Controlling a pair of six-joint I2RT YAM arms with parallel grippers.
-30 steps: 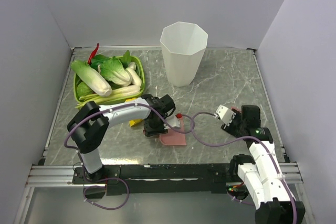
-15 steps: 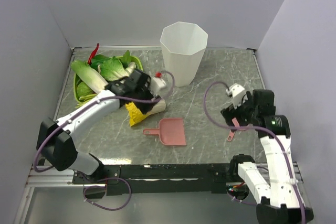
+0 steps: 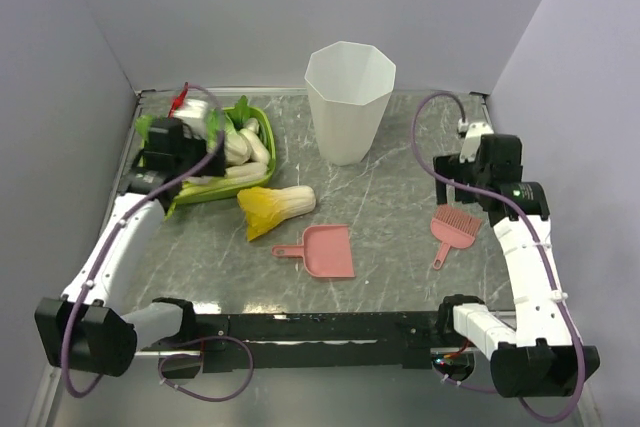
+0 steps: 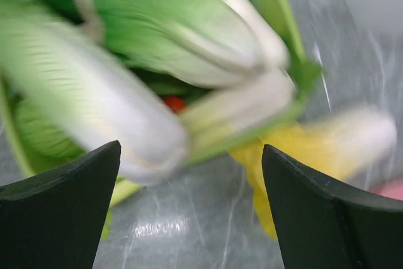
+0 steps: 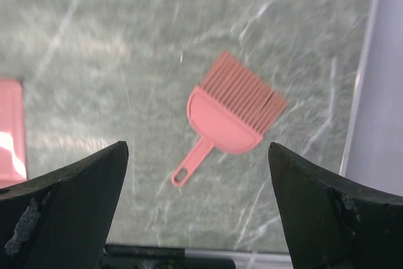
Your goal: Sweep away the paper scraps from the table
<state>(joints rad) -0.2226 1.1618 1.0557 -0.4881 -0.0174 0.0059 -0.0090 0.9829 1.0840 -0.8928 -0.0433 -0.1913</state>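
Note:
No paper scraps show in any view. A pink dustpan [image 3: 325, 250] lies on the grey marble table [image 3: 400, 187] near the front middle. A pink brush [image 3: 455, 226] lies to its right. My left gripper [image 3: 203, 152] is open and empty, raised over the green tray of cabbages [image 3: 190, 194]; in the left wrist view [image 4: 192, 212] its jaws stand wide over the tray's edge. My right gripper [image 3: 456, 175] is open and empty above and behind the brush; in the right wrist view [image 5: 198, 212] the brush [image 5: 232, 114] lies below between the jaws.
A tall white ribbed bin [image 3: 349, 99] stands at the back middle. A yellow and white cabbage [image 3: 276, 208] lies on the table between tray and dustpan, and also shows in the left wrist view [image 4: 315, 149]. The dustpan's edge [image 5: 9, 131] shows at left in the right wrist view. Walls enclose the table.
My left arm has swung from the dustpan back and left to above the tray, leaving the dustpan on the table. My right gripper has moved back and up; the brush now lies on the table.

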